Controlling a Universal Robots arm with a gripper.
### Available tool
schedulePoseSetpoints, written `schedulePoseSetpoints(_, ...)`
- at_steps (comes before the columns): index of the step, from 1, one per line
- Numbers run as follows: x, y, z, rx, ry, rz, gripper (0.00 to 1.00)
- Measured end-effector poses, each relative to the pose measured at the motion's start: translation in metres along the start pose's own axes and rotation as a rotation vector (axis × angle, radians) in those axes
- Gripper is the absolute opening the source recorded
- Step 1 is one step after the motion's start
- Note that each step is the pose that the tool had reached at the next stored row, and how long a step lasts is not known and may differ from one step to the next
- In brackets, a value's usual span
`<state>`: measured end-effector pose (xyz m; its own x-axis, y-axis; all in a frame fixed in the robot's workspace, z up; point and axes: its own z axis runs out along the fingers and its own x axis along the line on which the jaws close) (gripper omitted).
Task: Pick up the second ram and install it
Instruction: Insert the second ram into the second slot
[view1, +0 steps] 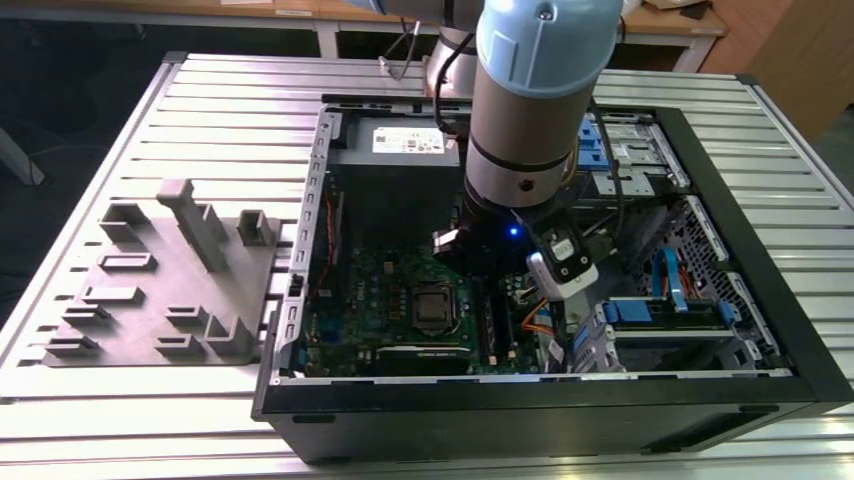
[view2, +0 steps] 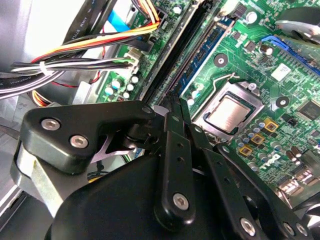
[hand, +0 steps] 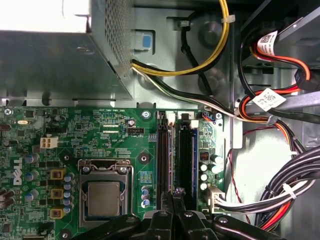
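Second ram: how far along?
Done: arm is inside the case. In hand: claw sits right over the slots beside the CPU. Left: seating unconfirmed; can't tell if the ram is held or in.

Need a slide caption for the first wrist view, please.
End effector at the memory slots of the motherboard, beside the processor socket.

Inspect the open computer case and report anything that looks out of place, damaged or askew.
The processor sits bare in its socket on the motherboard, with no cooler over it. The gripper hangs over the long memory slots. Nothing looks spilled, cracked or askew.
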<state>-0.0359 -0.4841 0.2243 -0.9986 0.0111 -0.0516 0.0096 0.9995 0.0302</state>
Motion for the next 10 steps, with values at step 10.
schedulePoseSetpoints(10, 0.0001, 0.0, 0.0017, -0.0001, -0.0001, 0.001, 0.08)
